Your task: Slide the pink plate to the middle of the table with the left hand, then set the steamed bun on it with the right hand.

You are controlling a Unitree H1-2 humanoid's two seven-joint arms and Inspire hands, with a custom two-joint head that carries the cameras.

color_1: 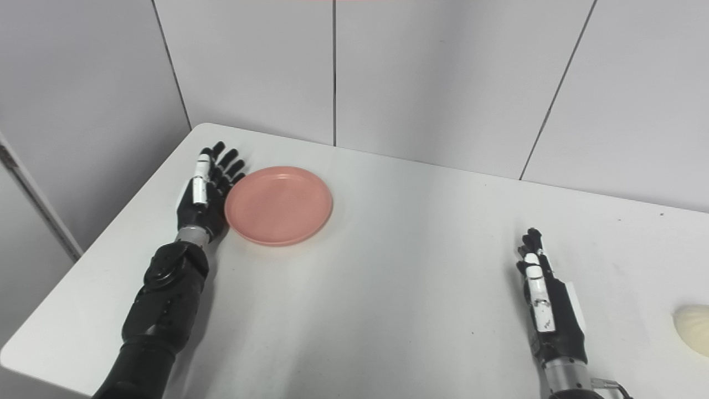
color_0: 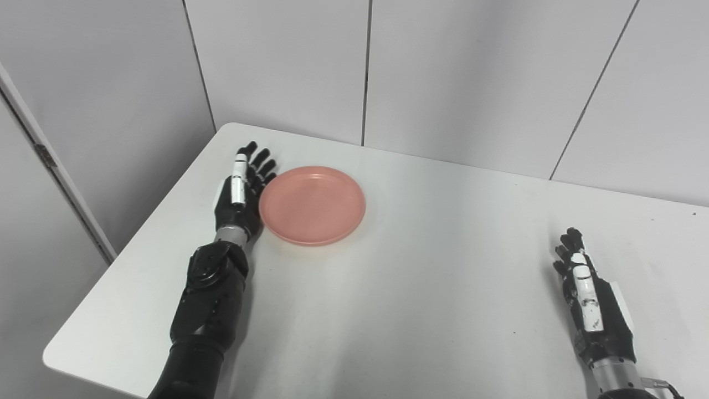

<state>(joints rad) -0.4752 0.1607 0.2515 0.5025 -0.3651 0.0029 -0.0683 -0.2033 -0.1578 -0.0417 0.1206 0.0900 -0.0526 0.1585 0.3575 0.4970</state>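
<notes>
The pink plate [color_0: 312,204] lies flat on the white table [color_0: 432,266], left of the middle. My left hand [color_0: 242,191] rests edge-on against the plate's left rim, fingers straight and apart, holding nothing. My right hand [color_0: 588,293] rests open and empty on the table at the front right, fingers pointing away from me. The pale steamed bun [color_1: 693,329] lies to the right of that hand, cut off by the edge of the right eye view; it is out of frame in the left eye view.
Grey wall panels [color_0: 443,72] stand close behind the table's far edge. The table's left edge and rounded front-left corner [color_0: 55,354] are near my left arm.
</notes>
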